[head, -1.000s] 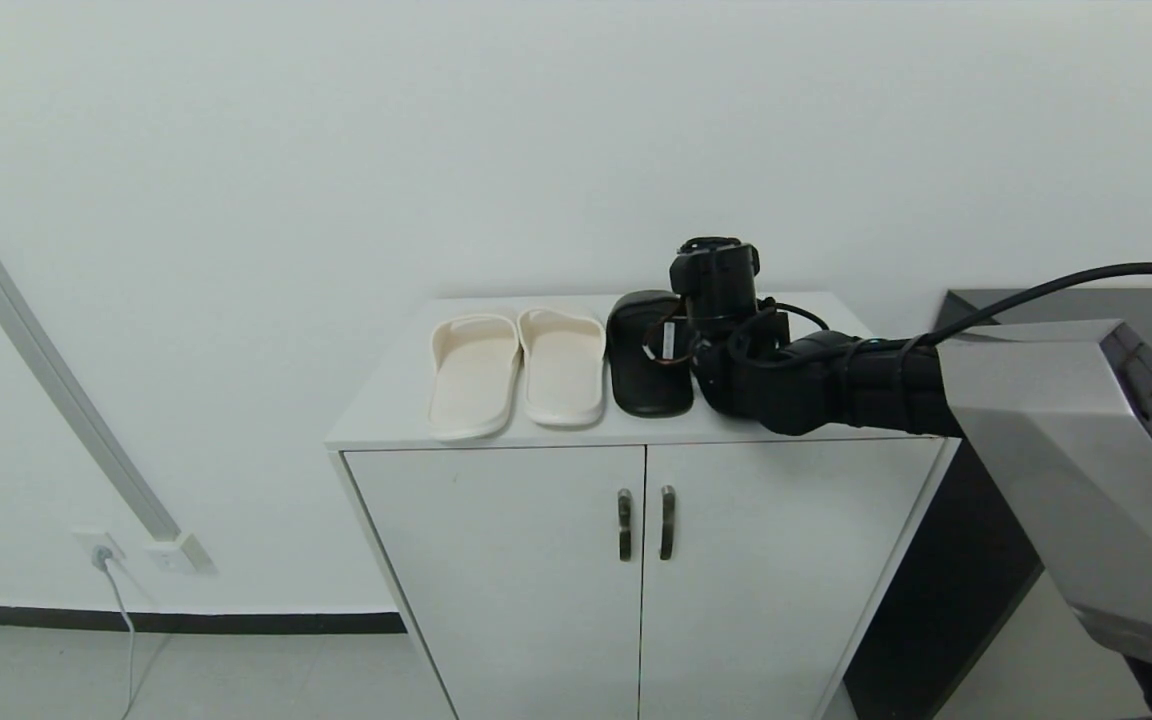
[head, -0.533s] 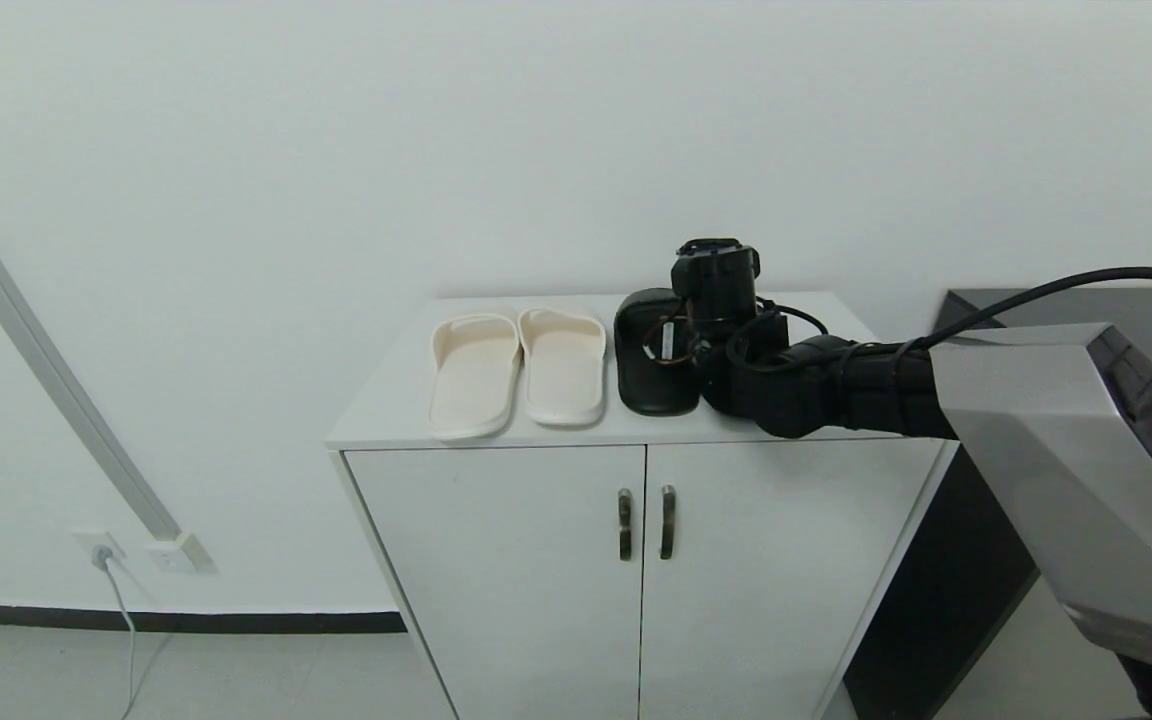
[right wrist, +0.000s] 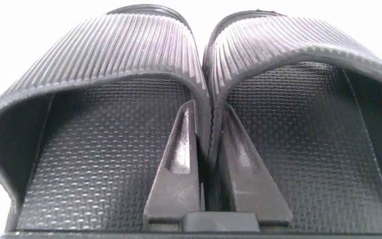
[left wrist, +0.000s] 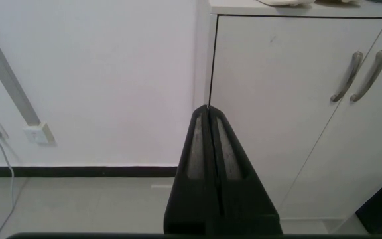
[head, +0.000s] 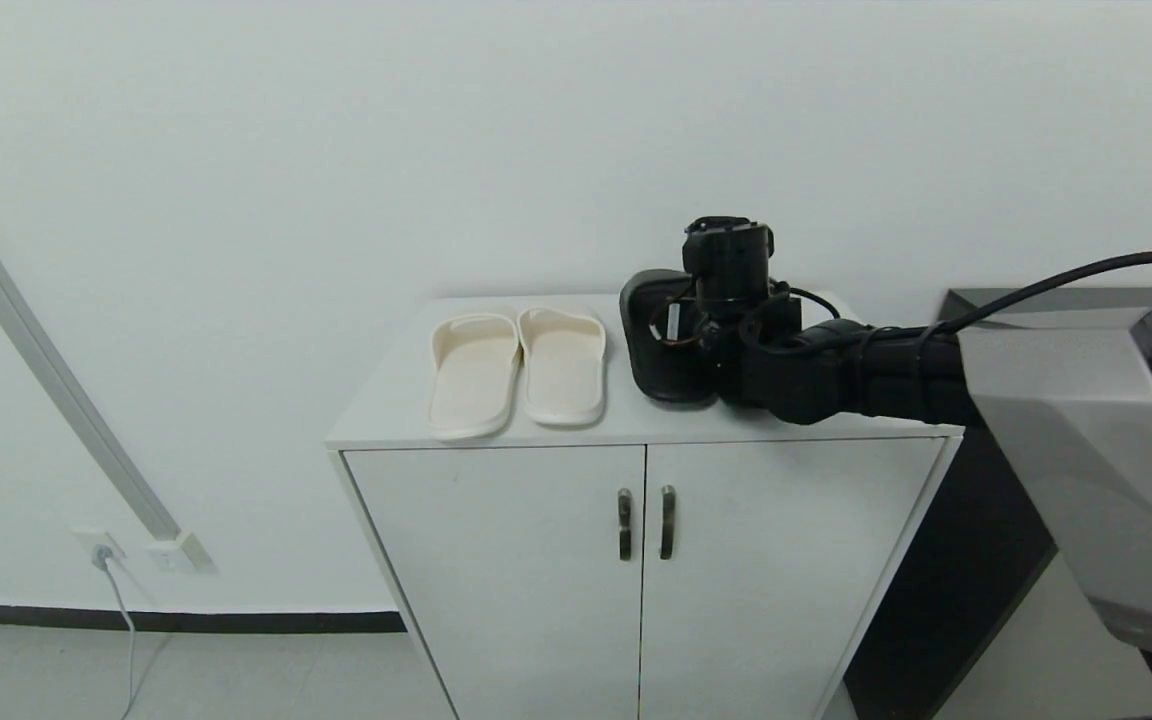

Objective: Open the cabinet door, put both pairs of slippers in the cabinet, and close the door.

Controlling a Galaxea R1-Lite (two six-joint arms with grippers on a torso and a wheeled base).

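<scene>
Up on the flat top of a white cabinet [head: 496,560], toward its right end, was a pair of black rubber slippers [head: 658,345] with ribbed straps [right wrist: 144,53] and pebbled footbeds. The right gripper [right wrist: 207,166] held them, its two fingers [right wrist: 178,166] narrowed onto the straps' touching inner edges, one finger inside each slipper. From the head camera the pair looked tipped up off the top, though the arm hid whether any part touched it. Just beside them, to the robot's left, a pair of cream foam slippers [head: 516,370] lay flat and side by side, toes toward the wall [head: 336,150]. That made four slippers, two black and two cream. The cabinet's two doors were shut, their two upright metal handles [head: 625,523] near each other at the middle seam. The left gripper [left wrist: 209,139] hung low near the cabinet's left front corner, fingers pressed together on nothing. The white wall carried slanting grey trunking [head: 36,350] and a wall socket [head: 101,552] with a cord plugged in, above a pale floor [head: 236,680]. A dark unit [head: 936,600] stood against the cabinet's right side.
</scene>
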